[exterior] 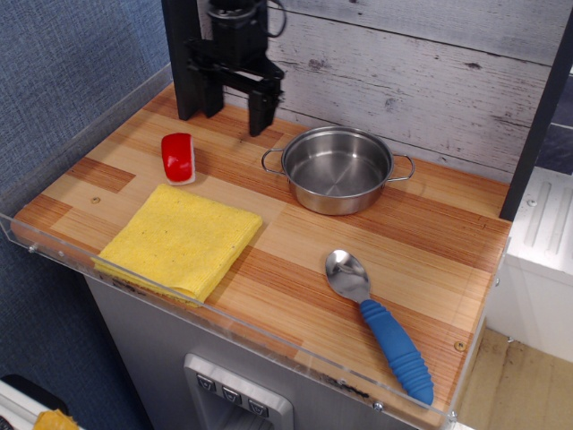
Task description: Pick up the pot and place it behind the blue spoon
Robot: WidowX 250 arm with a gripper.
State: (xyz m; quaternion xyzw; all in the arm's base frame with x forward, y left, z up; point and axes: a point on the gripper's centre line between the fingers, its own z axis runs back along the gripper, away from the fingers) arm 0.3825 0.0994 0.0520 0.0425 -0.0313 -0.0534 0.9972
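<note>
The shiny steel pot (337, 169) stands upright and empty at the back middle of the wooden counter, with its two wire loop handles pointing left and right. The blue spoon (380, 323) lies in front of it toward the front right, silver bowl toward the pot, ribbed blue handle pointing to the front right corner. My black gripper (236, 109) hangs open and empty above the back of the counter, to the left of the pot's left handle, not touching anything.
A red and white block (178, 157) lies on the left of the counter. A folded yellow cloth (182, 238) lies at the front left. A clear plastic rim (224, 327) runs along the front edge. A wood-plank wall (403, 72) stands behind.
</note>
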